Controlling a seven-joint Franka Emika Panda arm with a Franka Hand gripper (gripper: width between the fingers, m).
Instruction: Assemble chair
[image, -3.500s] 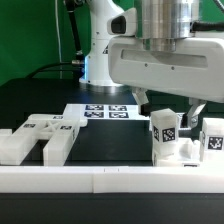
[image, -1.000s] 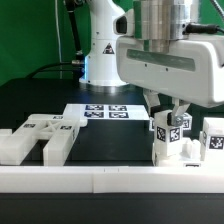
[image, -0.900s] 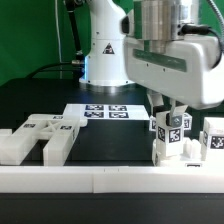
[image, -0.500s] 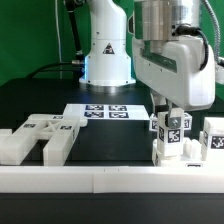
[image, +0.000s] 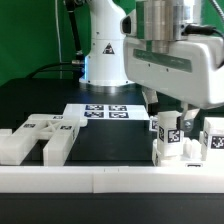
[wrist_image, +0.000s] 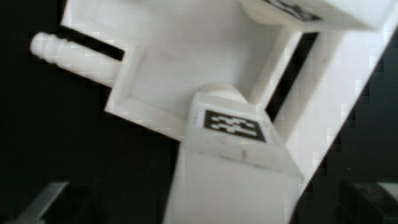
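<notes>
The step in hand looks like screwing in a piece, with the open gripper turning back for another twist: the chair's upright tagged piece (image: 167, 133) stands at about four o'clock in the exterior view, just behind the border rail (image: 100, 181), with the gripper (image: 170, 113) directly over it. The gripper is wide: in the wrist view its fingertips (wrist_image: 50, 198) sit well out to either side of the piece with dark gaps between, so it holds nothing and seems to touch nothing. The next move, I judge, calls for turning the open gripper further around the piece at the same height without nudging it, then gripping it again.
</notes>
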